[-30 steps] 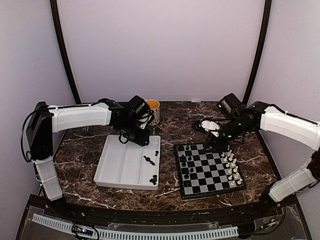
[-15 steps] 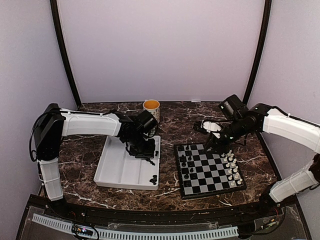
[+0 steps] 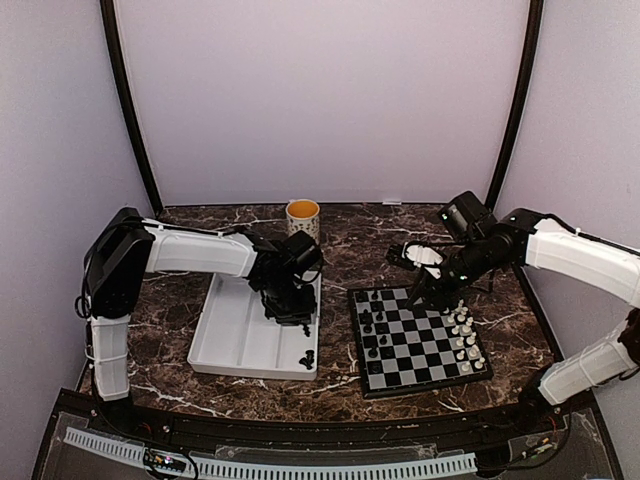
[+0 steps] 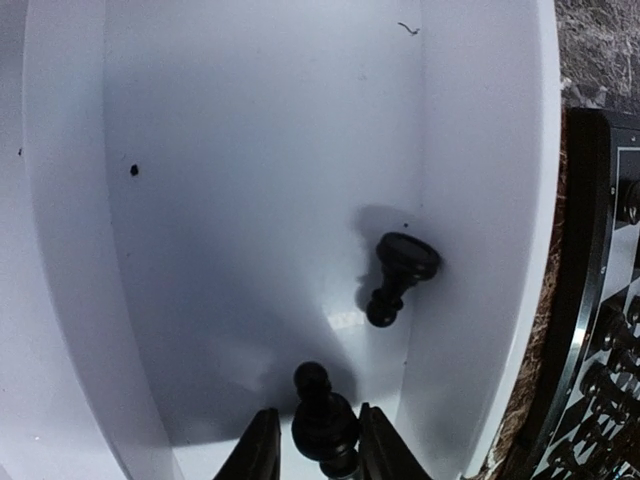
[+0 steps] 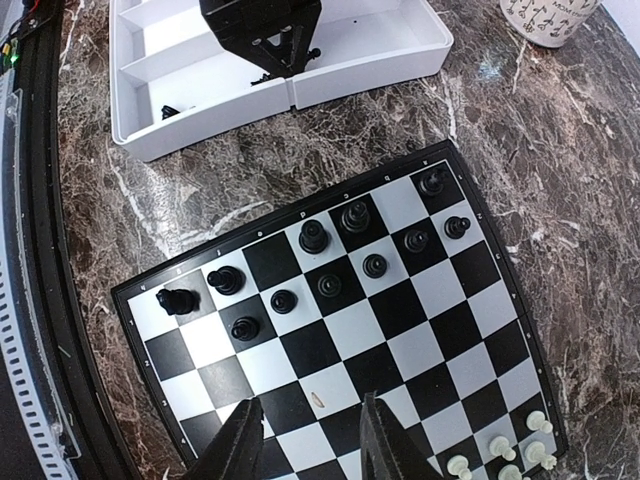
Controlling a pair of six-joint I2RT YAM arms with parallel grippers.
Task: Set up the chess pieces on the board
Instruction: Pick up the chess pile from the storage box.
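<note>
Top cam: left gripper [image 3: 291, 312] sits low in the white tray [image 3: 235, 345] at its 3 o'clock side, and right gripper [image 3: 424, 296] hovers over the board's [image 3: 420, 388] 1 o'clock edge. Left wrist: it's straddling a black piece [image 4: 325, 425], not yet gripping it, and another black one [image 4: 400, 275] lies loose at 1 o'clock. Right wrist: jaws spread, nothing held, black pieces [image 5: 330, 285] on the board below.

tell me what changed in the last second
The left end effector swung from the far edge of the white plastic tray toward the near right, down into its right-hand compartment. It now straddles a small black chess piece; a firm grip is not clear. The right end effector hardly moved, open over the far edge of the black-and-silver chessboard. The pieces standing on it and the white mug stayed put.
</note>
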